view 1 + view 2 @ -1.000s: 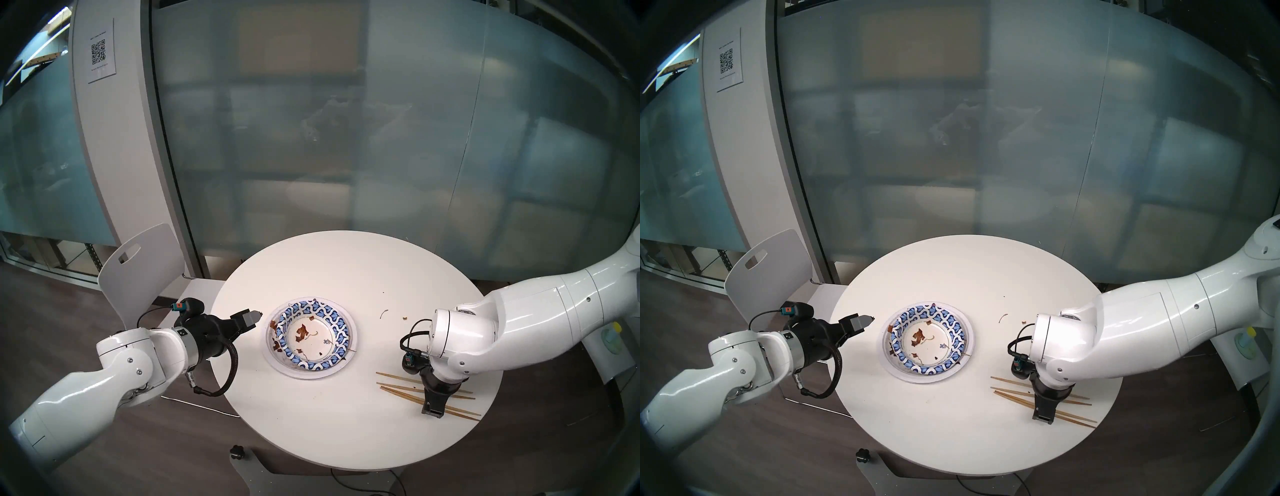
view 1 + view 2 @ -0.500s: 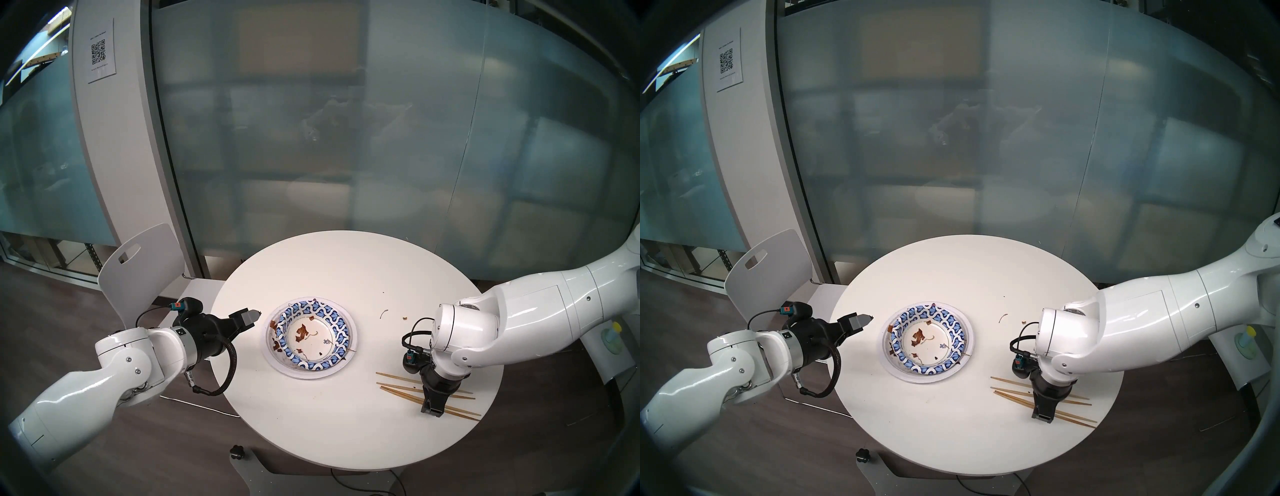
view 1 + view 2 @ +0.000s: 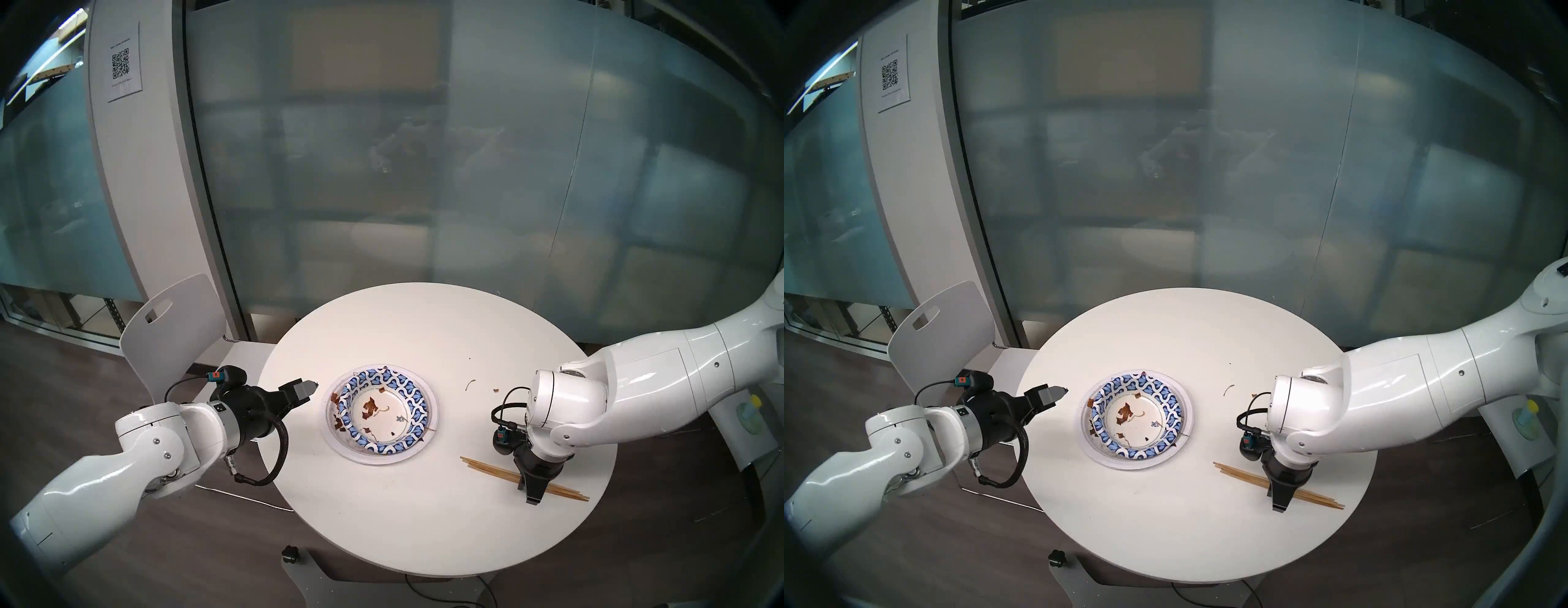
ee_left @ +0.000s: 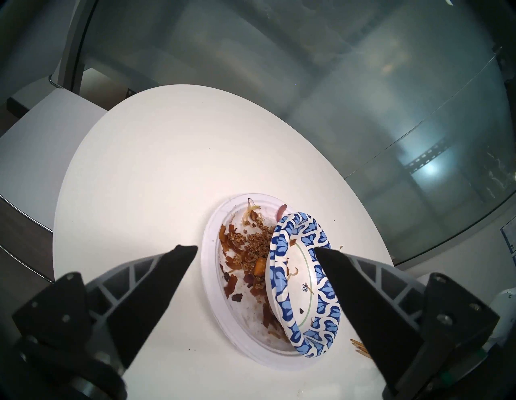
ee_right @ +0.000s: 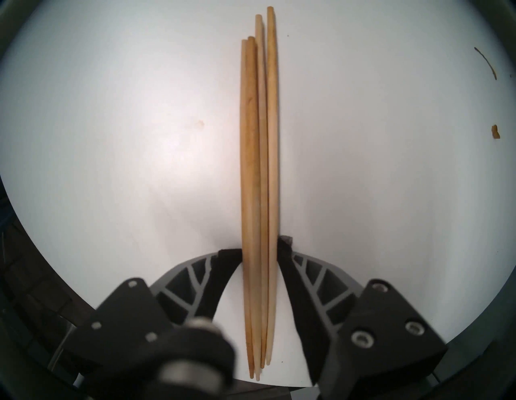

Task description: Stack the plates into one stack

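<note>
The right gripper (image 5: 259, 248) had pinched four chopsticks (image 5: 258, 167) together on the table (image 3: 424, 331); lifting level would keep them bundled. The left gripper (image 4: 255, 251) hung open beside the stack (image 3: 382, 414) at the table's centre.

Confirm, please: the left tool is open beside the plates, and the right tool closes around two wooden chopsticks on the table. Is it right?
Not quite. The right tool closes around four chopsticks, not two; the right wrist view shows four side by side between its fingers. The rest holds: the left tool is open beside the plates, and the chopsticks lie on the table.
</note>
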